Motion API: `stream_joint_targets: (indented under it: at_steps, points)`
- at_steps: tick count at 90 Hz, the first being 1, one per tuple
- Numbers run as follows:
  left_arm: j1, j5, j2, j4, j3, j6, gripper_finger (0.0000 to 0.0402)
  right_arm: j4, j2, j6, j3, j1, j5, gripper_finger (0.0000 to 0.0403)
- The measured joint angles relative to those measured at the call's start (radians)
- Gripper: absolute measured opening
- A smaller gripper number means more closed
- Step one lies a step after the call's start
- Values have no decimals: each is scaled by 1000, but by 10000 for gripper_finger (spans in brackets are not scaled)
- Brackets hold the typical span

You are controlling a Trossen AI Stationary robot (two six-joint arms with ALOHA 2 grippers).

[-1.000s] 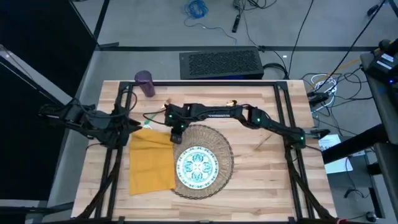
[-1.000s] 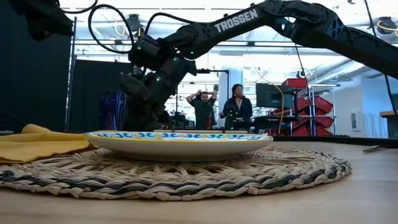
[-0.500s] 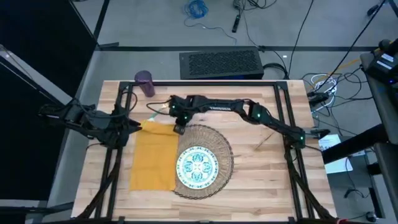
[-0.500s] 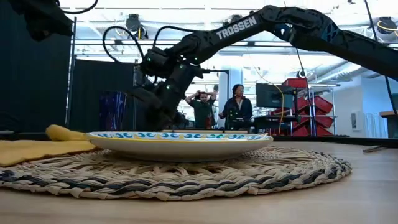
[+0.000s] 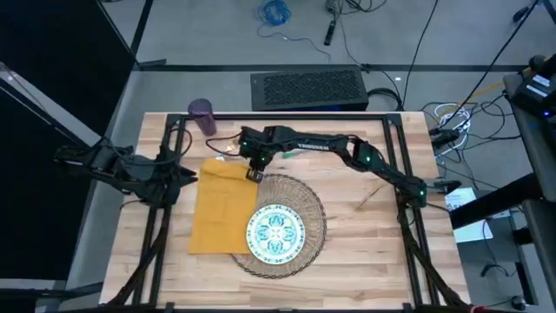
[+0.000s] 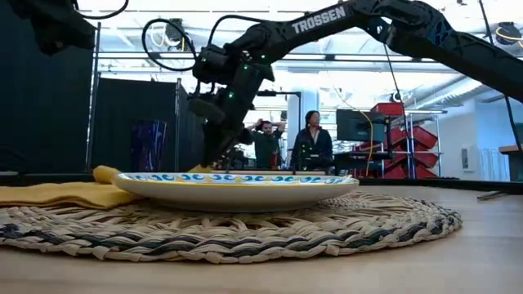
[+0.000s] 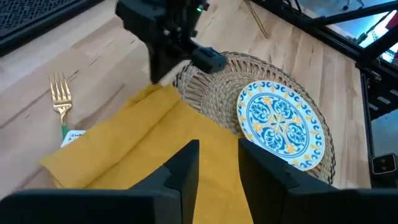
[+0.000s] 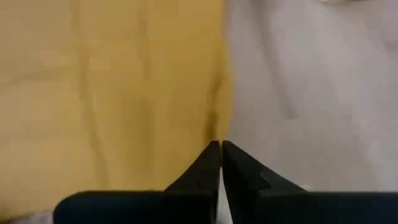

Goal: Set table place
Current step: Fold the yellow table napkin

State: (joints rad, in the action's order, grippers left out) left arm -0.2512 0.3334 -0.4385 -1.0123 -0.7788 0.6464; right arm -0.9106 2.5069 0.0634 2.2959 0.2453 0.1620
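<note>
The mustard-yellow napkin point(image 5: 221, 207) lies flat on the table point(image 5: 365, 261), its right edge over the left rim of the woven placemat point(image 5: 306, 202). The white and teal plate point(image 5: 275, 232) sits on the placemat. My right gripper point(image 5: 253, 175) reaches across from the right and is shut on the napkin's far right corner. My left gripper point(image 7: 217, 165) waits open at the table's left edge, short of the napkin. A gold fork point(image 7: 60, 99) lies on the wood beyond the napkin's far edge. The purple cup point(image 5: 203, 116) stands at the far left. My right gripper pinches the napkin at its far right corner point(image 7: 164, 93) between its two shut fingers point(image 8: 211, 158), which hold the cloth's edge point(image 8: 219, 124). The fingers come from above, pointing down. The cloth lies spread and slack on the table and placemat; one layer or several, I cannot tell.
A thin gold cutlery piece point(image 5: 369, 198) lies on bare wood right of the placemat. Black metal rails point(image 5: 395, 148) frame the table. People stand in the room far behind the table in the low view.
My right gripper has gone toward the table's far edge and a little right, drawing the napkin along. The whole napkin has slid the same way, and its right edge now overlaps the placemat's left rim.
</note>
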Motion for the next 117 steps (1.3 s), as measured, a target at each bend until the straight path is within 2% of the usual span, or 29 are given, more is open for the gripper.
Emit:
stream_joint_targets:
  at_steps: [21, 48, 54, 65, 84, 92, 105, 117]
  points:
    - [0, 0, 0, 1, 0, 0, 93, 17, 0, -35, 0, -13, -19, 47]
    - [0, 10, -3, 3, 0, 3, 93, 9, -2, -97, 0, -5, -211, 153]
    - [0, 38, -13, 7, 0, 19, 93, -24, -9, -105, 0, 3, -216, 170]
    - [0, 91, -71, 10, 2, 52, 93, -111, -50, -107, 0, 28, -216, 181]
    - [61, 130, -245, 22, 46, 114, 93, -182, -154, -131, 0, 76, -207, 171]
    - [113, 102, -296, 113, 58, 78, 93, -212, -218, -148, 0, 86, -178, 168]
    - [218, -40, -347, 441, 73, -103, 93, -254, -322, -177, 0, 87, -110, 167]
    - [376, -146, -420, 618, 73, -246, 93, -312, -428, -181, 0, 75, -78, 167]
